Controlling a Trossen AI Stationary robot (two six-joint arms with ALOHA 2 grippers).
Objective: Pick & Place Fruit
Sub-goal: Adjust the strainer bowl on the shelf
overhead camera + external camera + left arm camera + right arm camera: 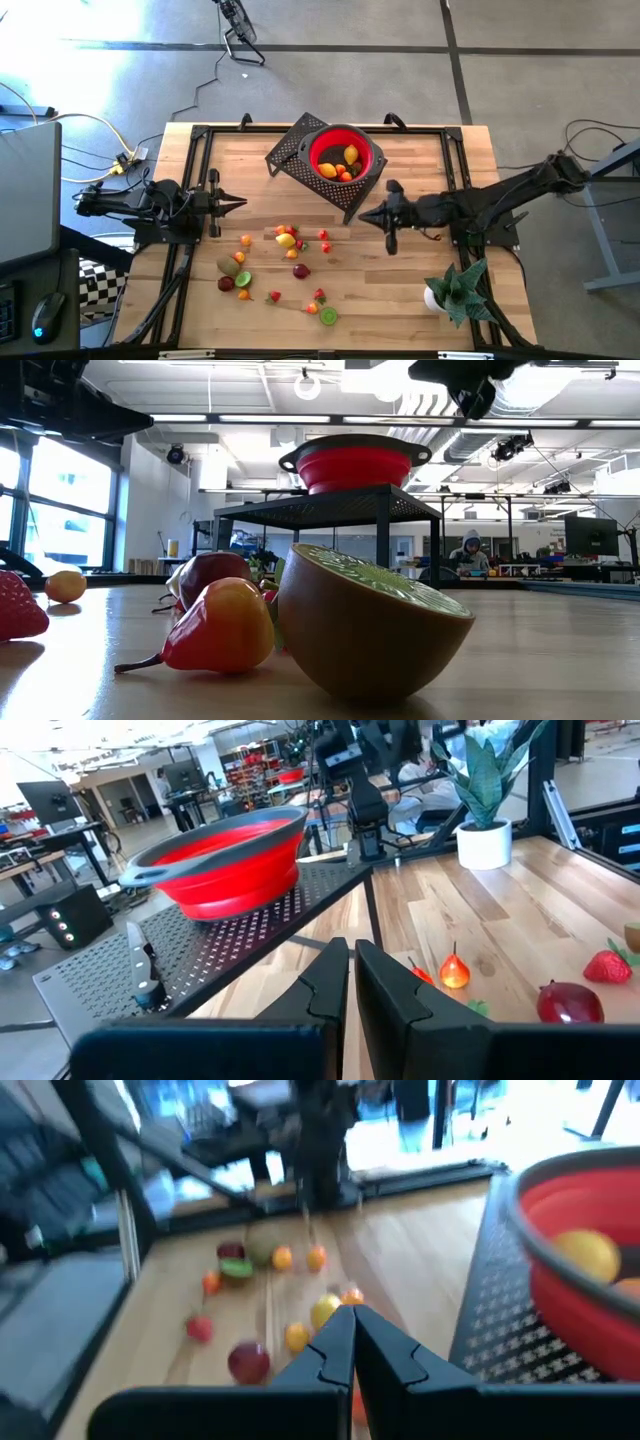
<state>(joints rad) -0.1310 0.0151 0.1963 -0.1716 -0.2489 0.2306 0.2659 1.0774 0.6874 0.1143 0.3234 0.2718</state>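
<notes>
A red bowl (346,158) stands on a black perforated stand (296,152) at the table's far middle, with a yellow fruit (351,154) and orange ones (328,170) inside. Several small loose fruits (286,240) lie on the wood nearer the front, among them a halved kiwi (370,625) and a strawberry (606,966). My left gripper (243,203) is shut and empty at the table's left, pointing level toward the right. My right gripper (363,215) is shut and empty, just near-right of the stand, above the table, pointing left toward the loose fruits (300,1315).
A spiky green plant in a white pot (450,292) stands at the table's near right corner. Black frame rails (196,160) run along the table's left and right sides. A laptop (28,190) sits off the table's left. A person (470,550) sits in the room behind.
</notes>
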